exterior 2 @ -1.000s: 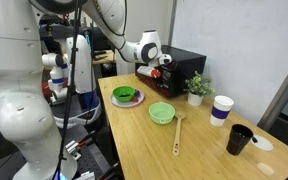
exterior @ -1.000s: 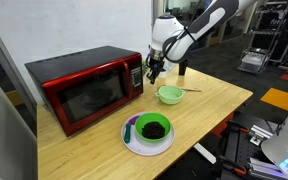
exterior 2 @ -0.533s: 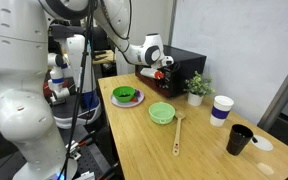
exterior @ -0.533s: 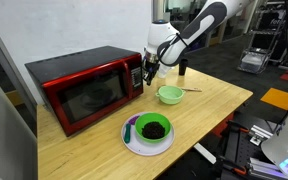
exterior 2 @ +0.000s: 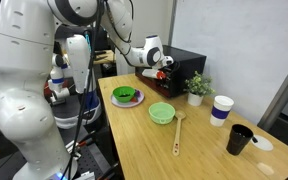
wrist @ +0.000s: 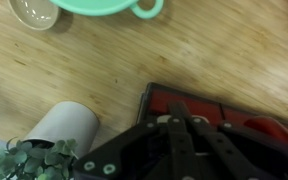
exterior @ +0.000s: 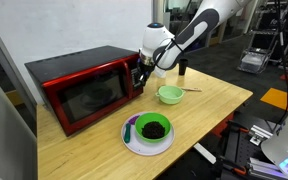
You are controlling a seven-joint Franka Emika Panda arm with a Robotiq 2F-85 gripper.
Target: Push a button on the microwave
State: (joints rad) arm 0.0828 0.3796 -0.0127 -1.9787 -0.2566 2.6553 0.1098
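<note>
The glossy red microwave [exterior: 84, 88] stands at the back of the wooden table, its dark glass door facing forward and its narrow dark control strip [exterior: 136, 76] at the right end. It also shows in an exterior view [exterior 2: 179, 70] and in the wrist view [wrist: 234, 110]. My gripper [exterior: 141, 75] is right at the control strip, fingers shut together and empty, seemingly touching the panel. In the wrist view the closed fingers [wrist: 179, 112] point at the microwave's red edge.
A green bowl [exterior: 170, 95] with a wooden spoon sits right of the microwave. A white plate with a green bowl of dark food [exterior: 149, 131] is in front. A potted plant [exterior 2: 196, 88], a white cup [exterior 2: 220, 110] and a black cup [exterior 2: 240, 139] stand along the table.
My gripper has moved left, closing the small gap to the microwave's control strip. Nothing else on the table moved.
</note>
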